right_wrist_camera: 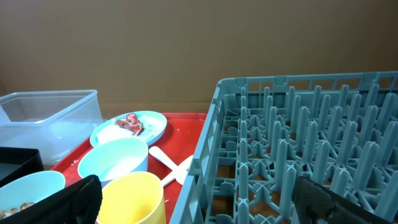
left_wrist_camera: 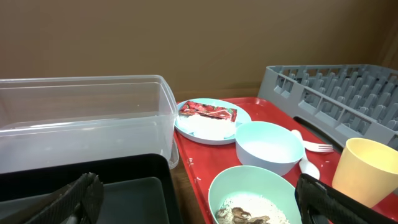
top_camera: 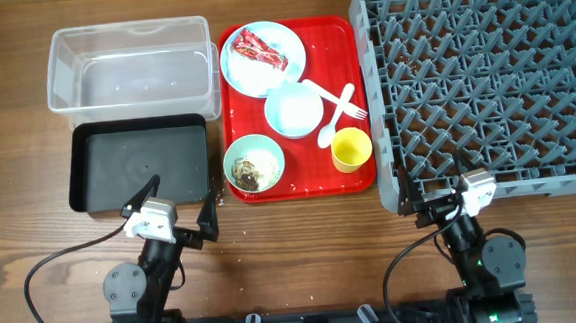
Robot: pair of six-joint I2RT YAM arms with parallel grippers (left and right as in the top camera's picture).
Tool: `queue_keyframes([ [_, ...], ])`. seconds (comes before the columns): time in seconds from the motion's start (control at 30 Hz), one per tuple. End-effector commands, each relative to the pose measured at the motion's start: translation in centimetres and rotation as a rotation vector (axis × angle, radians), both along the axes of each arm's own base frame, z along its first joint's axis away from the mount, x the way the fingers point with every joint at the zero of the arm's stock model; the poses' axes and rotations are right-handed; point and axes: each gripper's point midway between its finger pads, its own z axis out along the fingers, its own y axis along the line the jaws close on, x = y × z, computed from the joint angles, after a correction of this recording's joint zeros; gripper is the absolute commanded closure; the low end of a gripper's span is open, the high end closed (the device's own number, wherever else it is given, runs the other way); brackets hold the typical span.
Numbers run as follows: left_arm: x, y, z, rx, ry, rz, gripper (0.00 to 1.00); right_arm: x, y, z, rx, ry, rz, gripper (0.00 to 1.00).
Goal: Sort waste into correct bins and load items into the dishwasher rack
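Observation:
On a red serving tray (top_camera: 346,38) sit a pale blue plate (top_camera: 262,58) with a red wrapper (top_camera: 261,49) and white tissue on it, a pale blue bowl (top_camera: 294,111), a pale green bowl (top_camera: 254,164) holding brown-and-white scraps, a yellow cup (top_camera: 351,150), and a white fork (top_camera: 338,96) and spoon (top_camera: 328,129). The clear tub (top_camera: 130,66) and the black tray (top_camera: 140,166) lie to the left, the grey rack (top_camera: 483,74) to the right. My left gripper (top_camera: 171,211) is open and empty near the black tray's front edge. My right gripper (top_camera: 432,195) is open and empty at the rack's front edge.
Small crumbs lie on the wooden table by the red tray's front left corner (top_camera: 220,201). Both arm bases and their cables sit at the table's front edge. The plate (left_wrist_camera: 211,121), bowls and cup (left_wrist_camera: 367,168) also show in the left wrist view.

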Motion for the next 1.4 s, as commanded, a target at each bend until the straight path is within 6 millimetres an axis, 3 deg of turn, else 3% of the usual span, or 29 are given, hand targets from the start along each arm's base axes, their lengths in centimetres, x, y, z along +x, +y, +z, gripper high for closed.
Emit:
queue_keyframes([
  [0.0,0.1,0.4,-0.2,0.016,-0.004,0.021,0.00,0.0,-0.3,0.1,0.007,-0.005,-0.013,0.00],
  [0.9,0.1,0.4,0.1,0.026,-0.019,0.020,0.00,0.0,-0.3,0.1,0.006,-0.005,-0.015,0.00],
  [1.0,0.1,0.5,0.5,0.025,-0.038,0.023,0.00,0.3,-1.5,0.5,0.007,-0.020,-0.088,0.00],
  [1.13,0.1,0.2,0.6,0.009,-0.039,0.009,0.00,-0.2,0.6,0.9,0.018,-0.034,0.039,0.00],
  [1.23,0.0,0.2,1.6,-0.015,-0.051,0.010,0.00,-1.0,1.4,4.1,0.000,-0.097,0.089,0.00],
  [1.37,-0.1,0.1,7.4,-0.073,-0.065,0.006,0.00,-2.0,1.2,10.9,-0.091,-0.128,0.082,0.00],
])
